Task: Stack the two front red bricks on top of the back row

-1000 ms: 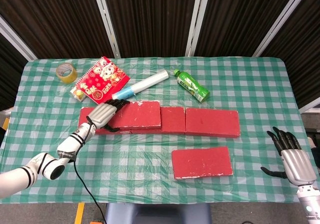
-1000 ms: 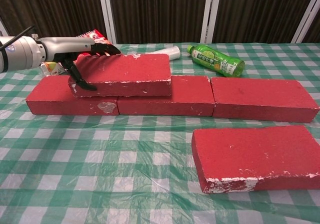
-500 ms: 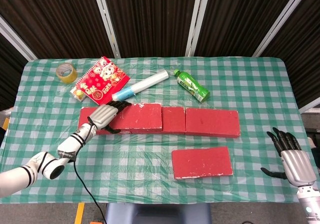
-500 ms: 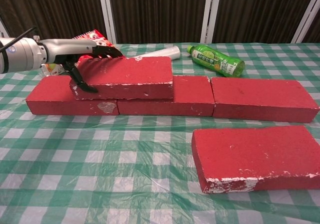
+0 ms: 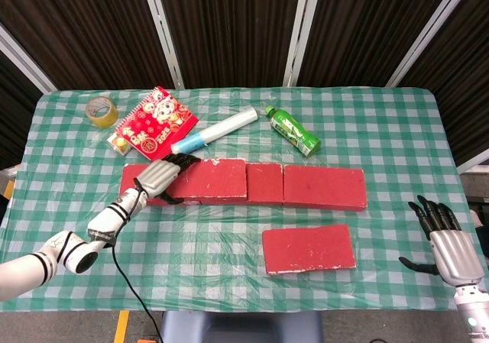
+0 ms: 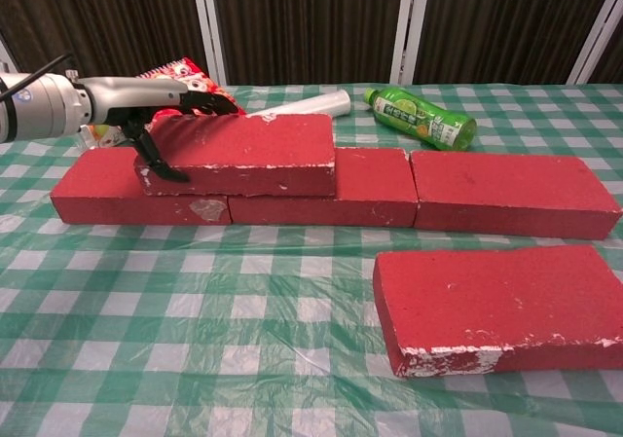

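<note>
One red brick (image 6: 243,153) lies on top of the back row, across its left brick (image 6: 107,199) and middle brick (image 6: 365,192). My left hand (image 6: 161,116) grips this top brick (image 5: 214,179) at its left end, fingers over the top and thumb on the front face. The left hand (image 5: 159,176) reaches in from the table's left front. The right back-row brick (image 6: 511,194) has nothing on it. A second loose red brick (image 5: 309,248) lies flat in front, right of centre. My right hand (image 5: 451,244) hovers open at the table's right front corner, apart from every brick.
Behind the row lie a green bottle (image 5: 293,131), a white rolled tube (image 5: 215,131) and a red printed calendar (image 5: 153,119). A roll of tape (image 5: 102,110) sits at the back left. A checked cloth (image 5: 229,282) covers the table.
The top brick has shifted slightly to the right and lies a little lower on the back row, with my left hand still on it. The right hand has not moved.
</note>
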{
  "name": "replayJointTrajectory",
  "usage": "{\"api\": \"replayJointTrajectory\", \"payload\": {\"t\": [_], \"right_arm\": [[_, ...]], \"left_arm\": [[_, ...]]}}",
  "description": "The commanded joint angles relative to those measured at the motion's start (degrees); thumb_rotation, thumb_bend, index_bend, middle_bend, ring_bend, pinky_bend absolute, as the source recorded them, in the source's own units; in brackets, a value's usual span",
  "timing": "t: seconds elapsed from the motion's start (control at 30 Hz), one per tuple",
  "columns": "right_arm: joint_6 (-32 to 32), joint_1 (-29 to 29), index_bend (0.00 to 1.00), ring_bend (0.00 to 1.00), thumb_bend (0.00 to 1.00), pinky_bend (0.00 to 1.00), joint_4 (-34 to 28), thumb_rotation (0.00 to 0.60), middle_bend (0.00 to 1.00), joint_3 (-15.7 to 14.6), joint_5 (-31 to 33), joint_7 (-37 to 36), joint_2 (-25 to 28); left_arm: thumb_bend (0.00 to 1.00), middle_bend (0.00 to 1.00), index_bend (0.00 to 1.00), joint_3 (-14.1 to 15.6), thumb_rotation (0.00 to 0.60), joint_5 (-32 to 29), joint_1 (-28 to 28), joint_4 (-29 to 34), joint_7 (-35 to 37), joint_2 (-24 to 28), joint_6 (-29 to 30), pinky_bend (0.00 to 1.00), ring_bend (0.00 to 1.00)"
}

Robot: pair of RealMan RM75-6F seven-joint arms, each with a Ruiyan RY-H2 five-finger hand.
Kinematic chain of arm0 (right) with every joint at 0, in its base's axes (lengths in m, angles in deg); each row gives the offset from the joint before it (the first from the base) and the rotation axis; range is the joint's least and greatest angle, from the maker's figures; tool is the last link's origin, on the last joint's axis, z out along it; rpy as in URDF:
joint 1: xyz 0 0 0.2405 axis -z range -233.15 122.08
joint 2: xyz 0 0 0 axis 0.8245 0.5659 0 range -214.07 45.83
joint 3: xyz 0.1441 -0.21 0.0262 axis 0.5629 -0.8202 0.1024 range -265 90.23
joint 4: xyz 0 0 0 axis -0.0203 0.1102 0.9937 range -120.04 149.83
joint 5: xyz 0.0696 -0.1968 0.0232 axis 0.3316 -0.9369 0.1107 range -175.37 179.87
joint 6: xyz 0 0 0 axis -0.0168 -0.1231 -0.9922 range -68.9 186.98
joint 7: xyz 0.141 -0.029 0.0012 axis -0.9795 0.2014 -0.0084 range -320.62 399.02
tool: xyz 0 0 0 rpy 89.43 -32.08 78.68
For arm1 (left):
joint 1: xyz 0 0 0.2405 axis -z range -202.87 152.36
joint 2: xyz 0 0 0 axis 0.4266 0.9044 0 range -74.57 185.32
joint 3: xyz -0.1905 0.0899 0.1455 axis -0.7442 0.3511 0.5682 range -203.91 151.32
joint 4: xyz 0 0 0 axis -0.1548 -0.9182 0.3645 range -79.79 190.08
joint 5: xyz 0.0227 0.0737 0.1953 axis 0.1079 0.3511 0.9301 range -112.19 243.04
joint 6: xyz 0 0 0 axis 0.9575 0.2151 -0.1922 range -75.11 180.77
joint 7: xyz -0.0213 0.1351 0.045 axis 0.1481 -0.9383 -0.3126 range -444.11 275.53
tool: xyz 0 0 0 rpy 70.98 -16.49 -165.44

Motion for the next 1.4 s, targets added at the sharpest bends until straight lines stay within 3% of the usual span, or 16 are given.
{"api": "replayJointTrajectory", "payload": {"t": [0.03,0.6,0.87,1.0,1.17,1.3,1.4], "right_arm": [[0.1,0.0,0.0,0.0,0.13,0.0,0.0,0.6,0.0,0.0,0.1,0.0,0.0],[-0.2,0.2,0.0,0.0,0.13,0.0,0.0,0.6,0.0,0.2,0.1,-0.1,0.1],[-0.8,0.2,0.0,0.0,0.13,0.0,0.2,0.6,0.0,0.2,-0.5,-0.2,-0.1],[-0.9,-0.4,0.0,0.0,0.13,0.0,1.3,0.6,0.0,-0.9,-4.0,-4.2,-0.3],[3.2,-3.2,0.0,0.0,0.13,0.0,2.4,0.6,0.0,-3.0,-8.3,-8.1,-1.1],[11.2,-8.0,0.0,0.0,0.13,0.0,1.5,0.6,0.0,-2.9,-8.5,-6.0,-3.0],[16.6,-11.1,0.0,0.0,0.13,0.0,0.8,0.6,0.0,-1.7,-6.1,-3.6,-4.9]], "left_arm": [[0.26,0.06,0.0,0.1,0.6,-0.1,0.0,-0.2,-0.3,-0.1,0.1,0.09,0.0],[0.26,0.0,0.0,0.1,0.6,-0.8,-0.2,0.3,-0.2,0.1,0.3,0.06,0.0],[0.26,0.0,0.0,-0.2,0.6,0.5,-1.7,3.4,-0.4,2.6,4.2,0.05,0.0],[0.26,0.0,0.0,2.0,0.6,2.2,-6.5,8.0,-6.2,6.9,11.9,0.04,0.0],[0.26,0.0,0.0,6.6,0.6,2.6,-17.6,15.5,-15.9,11.5,25.8,0.03,0.0],[0.26,0.0,0.0,10.9,0.6,3.5,-28.0,14.2,-22.4,9.2,38.0,0.03,0.0],[0.26,0.0,0.0,12.0,0.6,3.2,-32.4,10.6,-22.0,6.2,42.1,0.02,0.0]]}}
